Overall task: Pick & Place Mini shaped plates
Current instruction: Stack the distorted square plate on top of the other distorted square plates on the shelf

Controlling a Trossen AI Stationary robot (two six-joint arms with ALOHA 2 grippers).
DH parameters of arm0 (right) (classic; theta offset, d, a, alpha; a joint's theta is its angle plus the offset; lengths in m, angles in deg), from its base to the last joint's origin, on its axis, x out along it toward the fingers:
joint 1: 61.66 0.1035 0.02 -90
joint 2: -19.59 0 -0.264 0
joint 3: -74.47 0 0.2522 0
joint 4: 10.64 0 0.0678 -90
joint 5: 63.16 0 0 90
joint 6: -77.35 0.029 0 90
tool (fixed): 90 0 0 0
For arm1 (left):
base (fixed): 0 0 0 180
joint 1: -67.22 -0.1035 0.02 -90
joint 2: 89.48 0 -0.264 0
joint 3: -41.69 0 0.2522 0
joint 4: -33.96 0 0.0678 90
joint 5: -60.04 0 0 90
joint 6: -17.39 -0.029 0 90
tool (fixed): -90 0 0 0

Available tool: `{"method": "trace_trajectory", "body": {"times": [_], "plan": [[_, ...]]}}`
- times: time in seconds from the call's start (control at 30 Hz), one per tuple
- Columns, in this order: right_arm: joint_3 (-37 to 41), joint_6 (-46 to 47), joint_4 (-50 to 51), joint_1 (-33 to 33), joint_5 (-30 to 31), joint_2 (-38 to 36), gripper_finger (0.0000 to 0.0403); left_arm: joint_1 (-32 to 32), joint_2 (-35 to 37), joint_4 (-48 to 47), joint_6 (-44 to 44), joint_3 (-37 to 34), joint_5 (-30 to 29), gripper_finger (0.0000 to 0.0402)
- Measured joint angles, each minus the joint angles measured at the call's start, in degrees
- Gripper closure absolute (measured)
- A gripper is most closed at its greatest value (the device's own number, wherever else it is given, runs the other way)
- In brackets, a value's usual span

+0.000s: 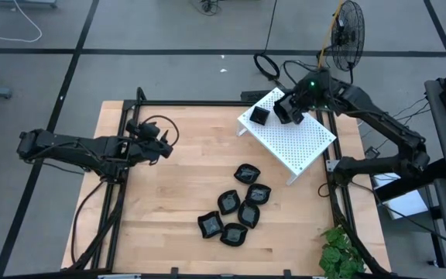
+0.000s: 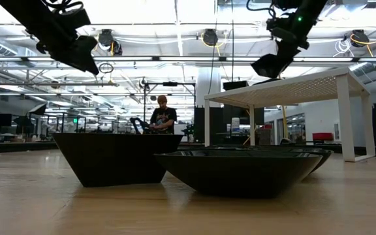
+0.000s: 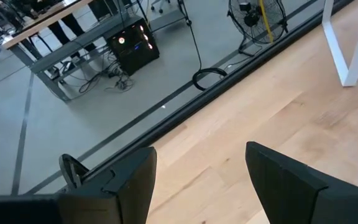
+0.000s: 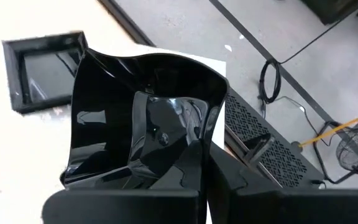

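Several glossy black mini shaped plates (image 1: 238, 208) lie in a loose cluster on the wooden table, right of its middle; in the low view two of them (image 2: 240, 171) fill the foreground. One square plate (image 1: 259, 115) rests flat on the white perforated rack (image 1: 300, 143) at the far right. My right gripper (image 1: 291, 113) hovers over the rack's far part, shut on another lobed plate (image 4: 142, 124). My left gripper (image 1: 163, 145) stands open above the table's left part, with nothing between its fingers (image 3: 135, 180). My right gripper pinches the lobed plate by its rim (image 4: 191, 155) between its two fingers (image 4: 229, 186), at the side nearest the wrist. The fingers slant downward over the rack. The plate is lifted clear of the rack and tilted, its hollow side facing the wrist camera.
The rack stands on white legs (image 2: 346, 124) at the table's far right. A dark metal frame (image 1: 122, 178) edges the table. A fan (image 1: 348, 31) and cables lie on the floor beyond the far edge, a plant (image 1: 339, 252) sits at the near right corner. A person (image 2: 163, 117) stands far behind.
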Motion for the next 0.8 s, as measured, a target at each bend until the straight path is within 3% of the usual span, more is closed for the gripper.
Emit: {"method": "trace_trajectory", "body": {"times": [0.47, 0.8], "plan": [[4.92, -1.93, -5.82, 0.03, 2.21, 0.02, 0.0399, 0.00, 0.00, 7.05, -5.16, 0.00, 2.58, 0.0151], [4.92, -2.84, -8.17, 0.09, 4.56, 0.00, 0.0322, 0.00, 0.00, 7.03, -5.11, 0.00, 2.58, 0.0151]]}}
